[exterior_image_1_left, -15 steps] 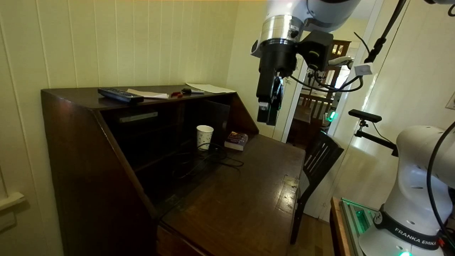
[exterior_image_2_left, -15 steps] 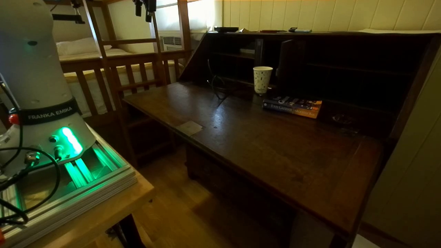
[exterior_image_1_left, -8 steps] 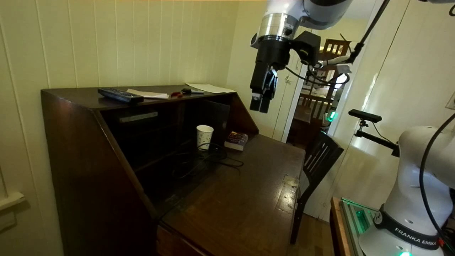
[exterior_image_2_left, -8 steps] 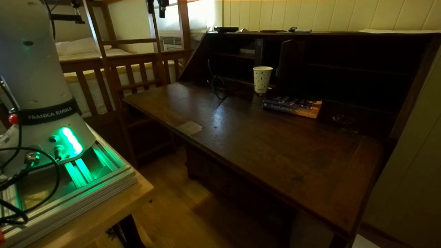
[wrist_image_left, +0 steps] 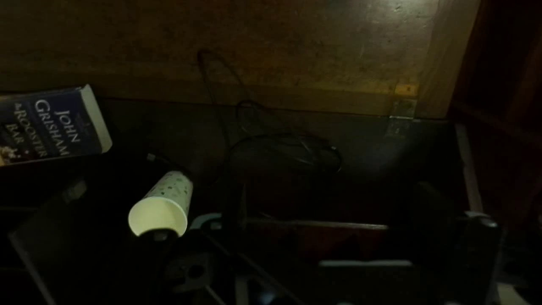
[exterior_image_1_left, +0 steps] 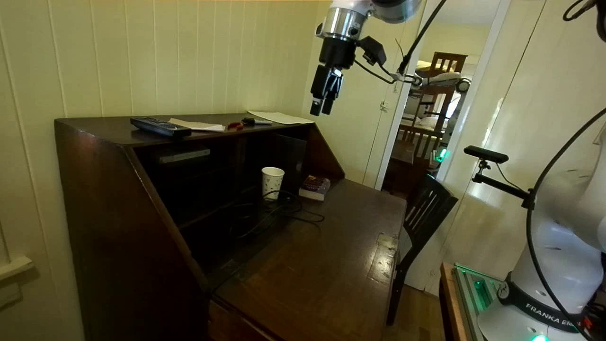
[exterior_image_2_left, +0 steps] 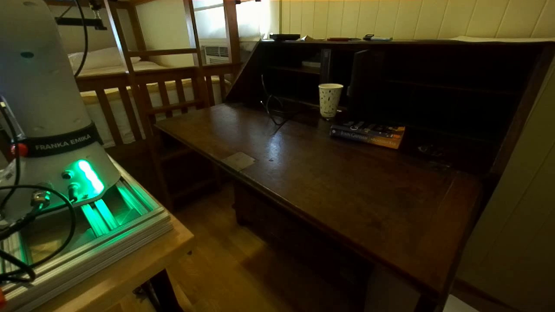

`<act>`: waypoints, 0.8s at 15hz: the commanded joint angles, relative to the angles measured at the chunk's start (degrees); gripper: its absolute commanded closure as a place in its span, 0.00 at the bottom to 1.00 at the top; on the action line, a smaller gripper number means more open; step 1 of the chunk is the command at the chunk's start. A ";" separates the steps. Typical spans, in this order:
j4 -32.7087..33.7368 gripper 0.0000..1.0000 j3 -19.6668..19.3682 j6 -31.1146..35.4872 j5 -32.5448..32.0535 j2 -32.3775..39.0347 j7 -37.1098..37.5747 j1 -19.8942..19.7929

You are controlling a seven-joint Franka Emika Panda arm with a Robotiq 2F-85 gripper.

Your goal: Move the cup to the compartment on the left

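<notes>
The white speckled paper cup (exterior_image_1_left: pixel 273 182) stands upright on the dark wooden desk, at the front of its recess, in both exterior views (exterior_image_2_left: pixel 330 102). In the wrist view the cup (wrist_image_left: pixel 173 188) is left of the jaws, its rim partly covered by gripper parts. My gripper (exterior_image_1_left: pixel 321 111) hangs high above the desk, well apart from the cup. In the wrist view the gripper (wrist_image_left: pixel 332 199) is dark, with a wide gap between its fingers and nothing held. The wide, shadowed left compartment (exterior_image_2_left: pixel 295 86) is left of the cup; its inside is very dark.
A paperback book (exterior_image_2_left: pixel 367 135) lies right of the cup. A black cable (exterior_image_1_left: pixel 296 215) loops over the desk by the cup. A small open door (exterior_image_2_left: pixel 362 76) stands upright behind the cup. A remote (exterior_image_1_left: pixel 161 127) and papers (exterior_image_1_left: pixel 279 117) lie on the desk's top.
My gripper has risen and moved toward the desk, up and left in an exterior view and up out of the frame in another. The cup, book and cable have not moved.
</notes>
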 commanded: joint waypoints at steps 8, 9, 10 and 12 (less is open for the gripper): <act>11.50 0.00 -1.66 7.12 -10.16 10.65 0.83 -1.19; 12.02 0.00 -2.06 7.29 -10.73 11.22 0.82 -1.56; 12.37 0.00 -2.25 7.32 -10.92 11.53 0.82 -1.78; 12.62 0.00 -2.24 7.32 -10.99 11.62 0.82 -1.76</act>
